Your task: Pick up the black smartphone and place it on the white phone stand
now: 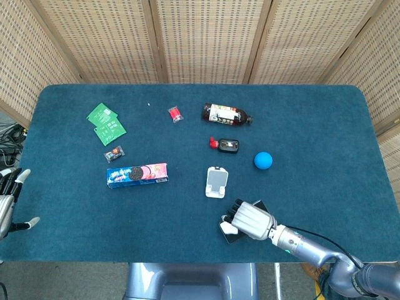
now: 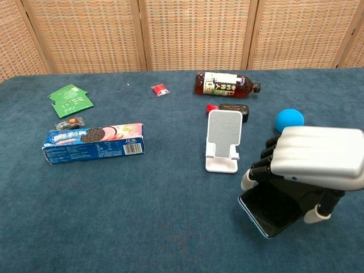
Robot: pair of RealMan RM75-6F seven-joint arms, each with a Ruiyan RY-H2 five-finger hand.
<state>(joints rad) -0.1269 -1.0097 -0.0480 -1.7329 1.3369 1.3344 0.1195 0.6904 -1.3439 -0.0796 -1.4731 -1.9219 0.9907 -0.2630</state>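
The black smartphone (image 2: 273, 213) lies near the table's front edge, mostly covered by my right hand (image 2: 310, 156). The hand's fingers curl down over the phone's left edge and the thumb presses its right side, so the hand grips it. From the head view two ends of the smartphone (image 1: 226, 231) show, on opposite sides of the right hand (image 1: 250, 219). The white phone stand (image 2: 223, 139) stands upright just behind and left of the hand, nothing on it; it also shows as the stand (image 1: 216, 181) from above. My left hand (image 1: 7, 203) hangs off the table's left edge, fingers spread, holding nothing.
A blue ball (image 2: 289, 118) sits right behind my right hand. A black and red device (image 2: 230, 108) and a lying bottle (image 2: 226, 83) are behind the stand. A cookie box (image 2: 94, 142), green packets (image 2: 71, 99) and small sweets (image 2: 160, 89) lie to the left.
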